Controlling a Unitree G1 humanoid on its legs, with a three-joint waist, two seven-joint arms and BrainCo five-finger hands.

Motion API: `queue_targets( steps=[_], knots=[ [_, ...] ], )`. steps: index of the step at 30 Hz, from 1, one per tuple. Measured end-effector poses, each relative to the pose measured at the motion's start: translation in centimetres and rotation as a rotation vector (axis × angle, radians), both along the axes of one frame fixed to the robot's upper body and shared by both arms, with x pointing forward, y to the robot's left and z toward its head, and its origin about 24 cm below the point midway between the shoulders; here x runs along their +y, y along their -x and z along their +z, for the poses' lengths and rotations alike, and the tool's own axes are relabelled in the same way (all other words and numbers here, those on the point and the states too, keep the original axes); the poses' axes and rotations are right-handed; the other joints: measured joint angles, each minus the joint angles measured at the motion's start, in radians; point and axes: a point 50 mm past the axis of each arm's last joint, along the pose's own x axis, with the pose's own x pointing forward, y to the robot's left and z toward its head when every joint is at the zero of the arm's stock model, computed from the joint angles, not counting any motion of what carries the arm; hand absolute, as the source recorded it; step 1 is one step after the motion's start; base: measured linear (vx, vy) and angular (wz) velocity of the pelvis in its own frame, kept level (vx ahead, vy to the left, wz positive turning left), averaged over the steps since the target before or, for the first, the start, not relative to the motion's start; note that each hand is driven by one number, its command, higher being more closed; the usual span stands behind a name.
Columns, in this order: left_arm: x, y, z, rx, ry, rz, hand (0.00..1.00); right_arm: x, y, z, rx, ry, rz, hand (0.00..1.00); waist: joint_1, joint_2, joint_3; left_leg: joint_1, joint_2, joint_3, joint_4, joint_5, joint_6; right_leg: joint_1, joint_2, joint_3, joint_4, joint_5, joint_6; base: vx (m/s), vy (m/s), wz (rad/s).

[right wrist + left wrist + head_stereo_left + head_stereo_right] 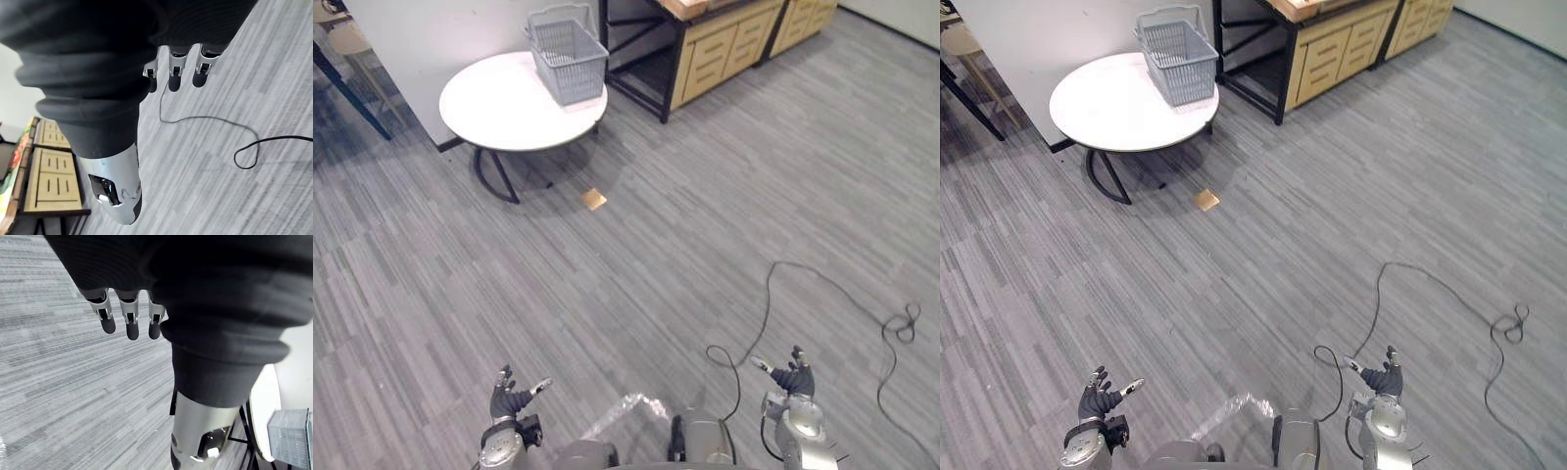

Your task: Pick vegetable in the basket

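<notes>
Far ahead, the grey basket (568, 57) stands on the round white table (494, 110); left hand (512, 399) and right hand (791, 378) hang well apart from it, fingers relaxed, holding nothing

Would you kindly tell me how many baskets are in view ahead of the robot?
1: a grey mesh basket stands on the round white table, near its right rim. Others could be hidden behind the wooden cabinets.
</notes>
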Motion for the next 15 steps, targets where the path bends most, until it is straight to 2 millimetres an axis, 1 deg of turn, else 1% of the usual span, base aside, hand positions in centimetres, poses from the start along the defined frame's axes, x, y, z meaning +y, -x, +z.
queue_targets(
  steps=[1,2,3,4,5,6,7,8,9,10,11,12,13,14,15],
  knots=[
    [0.0,-0.2,0.0,0.001,0.000,-0.001,0.00,-0.2,-0.1,0.1,-0.003,0.007,0.001,0.00,-0.008,0.001,0.006,0.020,0.002,-0.013,-0.012,0.006,-0.011,-0.011,0.012,-0.001,-0.077,0.057,-0.009,0.85,-0.081,0.74],
    [0.2,-0.1,-0.2,0.012,-0.006,0.000,0.00,-0.4,0.1,0.1,0.001,0.016,0.001,0.00,-0.023,-0.006,0.005,0.057,-0.006,-0.046,-0.021,0.008,-0.035,-0.013,0.026,0.003,-0.226,0.182,-0.031,0.75,-0.101,0.66],
    [0.3,0.3,-0.4,0.026,-0.007,0.001,0.00,-0.7,0.7,0.0,0.015,0.025,-0.003,0.00,-0.032,-0.024,-0.004,0.096,-0.015,-0.071,-0.019,-0.003,-0.055,-0.005,0.031,0.013,-0.281,0.292,-0.072,1.07,-0.169,0.65],
    [-0.7,-0.1,-0.9,0.040,0.027,-0.002,0.00,-1.3,0.4,0.3,0.018,0.049,0.007,0.00,-0.024,0.047,0.012,0.118,0.038,-0.089,0.046,0.027,-0.123,-0.028,0.055,-0.009,-0.114,0.300,-0.135,1.03,-0.230,0.42],
    [-0.9,-0.3,-0.8,0.031,0.029,-0.002,0.00,-0.3,-0.4,0.7,-0.012,0.035,0.043,0.00,-0.028,0.047,0.012,0.058,0.030,-0.086,0.216,0.155,-0.141,0.000,0.049,-0.022,-0.062,0.213,-0.146,1.02,-0.240,0.22],
    [-1.1,-0.2,-0.9,0.033,0.038,0.006,0.00,0.2,-0.7,1.1,-0.031,0.035,0.071,0.00,-0.027,0.049,0.013,0.017,0.034,-0.079,0.322,0.235,-0.144,0.037,0.053,-0.025,-0.067,0.187,-0.151,0.86,-0.236,0.22],
    [-1.6,0.0,-1.0,0.032,0.054,0.014,0.00,1.1,-1.0,1.8,-0.069,0.042,0.117,0.00,-0.019,0.054,0.020,-0.086,0.074,-0.068,0.585,0.382,-0.162,0.147,0.066,-0.022,-0.124,0.150,-0.142,0.70,-0.197,0.33],
    [-2.0,-0.1,-0.9,0.018,0.063,-0.001,0.00,1.7,-1.5,2.4,-0.110,0.036,0.121,0.00,-0.013,0.062,0.031,-0.198,0.154,-0.016,0.824,0.341,-0.118,0.267,0.092,-0.031,-0.199,0.147,-0.143,0.67,-0.185,0.37],
    [-2.1,-0.2,-0.8,0.009,0.069,-0.008,0.00,2.1,-1.7,2.8,-0.134,0.034,0.126,0.00,-0.008,0.055,0.035,-0.252,0.185,0.016,0.906,0.315,-0.084,0.321,0.102,-0.030,-0.234,0.146,-0.145,0.60,-0.168,0.23],
    [-2.3,-0.4,-0.5,-0.009,0.076,-0.012,0.00,2.8,-2.2,3.7,-0.180,0.038,0.149,0.00,0.021,0.036,0.041,-0.349,0.214,0.074,0.993,0.269,-0.045,0.415,0.104,-0.017,-0.295,0.131,-0.149,0.54,-0.141,0.05],
    [-2.6,-0.3,-0.4,-0.017,0.083,-0.010,0.00,3.1,-2.6,4.2,-0.207,0.042,0.165,0.00,0.040,0.029,0.047,-0.424,0.226,0.105,1.001,0.238,-0.037,0.477,0.105,-0.011,-0.338,0.117,-0.138,0.62,-0.139,0.05],
    [-2.9,-0.1,-0.6,-0.013,0.094,-0.007,0.00,3.2,-2.9,4.7,-0.229,0.044,0.171,0.00,0.048,0.029,0.047,-0.510,0.230,0.137,0.958,0.201,-0.029,0.541,0.108,-0.010,-0.383,0.098,-0.124,0.49,-0.093,0.07],
    [-3.0,0.1,-0.7,-0.007,0.099,-0.004,0.00,3.4,-3.1,4.9,-0.236,0.043,0.174,0.00,0.055,0.030,0.047,-0.544,0.228,0.157,0.906,0.187,-0.024,0.565,0.108,-0.008,-0.399,0.085,-0.113,0.46,-0.049,0.04],
    [-3.3,0.4,-0.8,0.000,0.108,-0.003,0.00,3.3,-3.3,5.0,-0.241,0.045,0.175,0.00,0.068,0.031,0.047,-0.587,0.214,0.191,0.753,0.173,-0.015,0.607,0.107,0.000,-0.420,0.058,-0.101,0.46,-0.004,-0.03],
    [-3.4,1.0,-1.1,0.017,0.109,0.001,0.00,3.4,-3.2,5.0,-0.238,0.044,0.175,0.00,0.081,0.033,0.046,-0.607,0.178,0.198,0.550,0.177,-0.021,0.652,0.104,0.007,-0.430,0.035,-0.103,0.50,0.025,-0.09]
  ],
)
